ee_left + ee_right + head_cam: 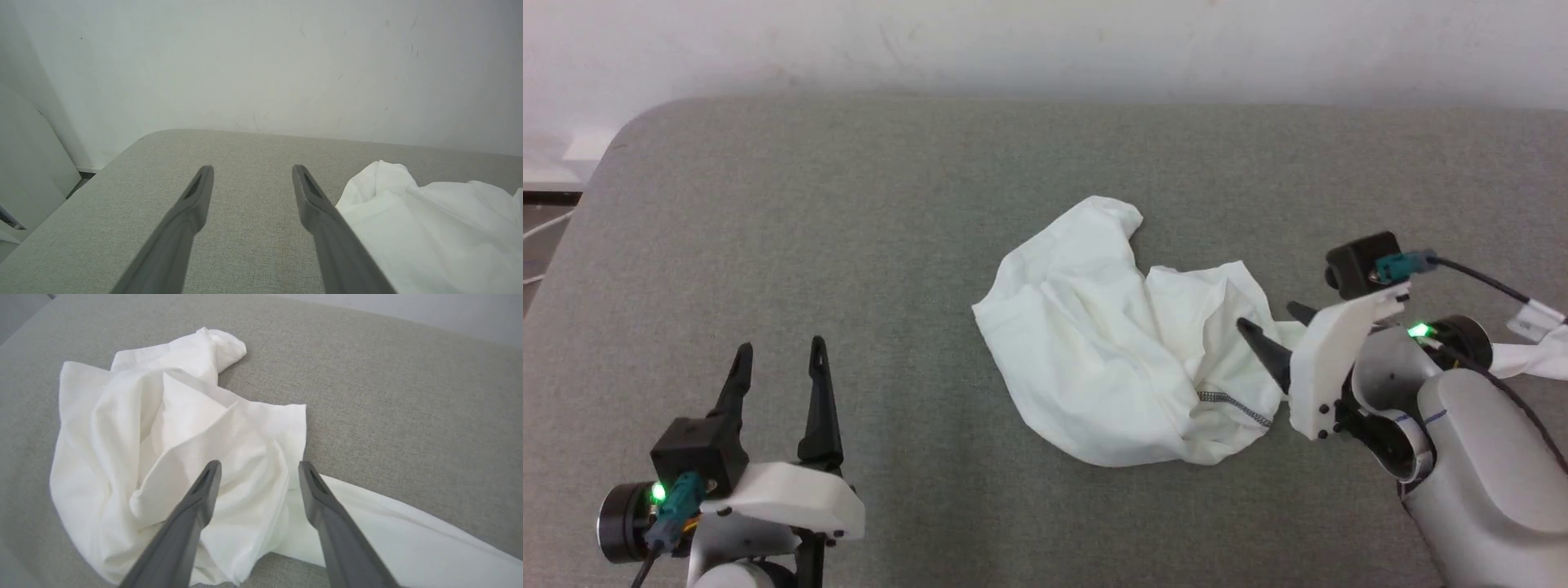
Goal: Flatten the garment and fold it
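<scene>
Fabric surface under garment, white wall

I see the garment lying crumpled in a loose heap on the grey tabletop, right of centre in my head view. It is thin white cloth, bunched into soft folds and creases, with no part of the heap spread flat. A short line of dark grey zigzag stitching shows near its front right edge. One long flat strip of it runs off to my right.
</scene>
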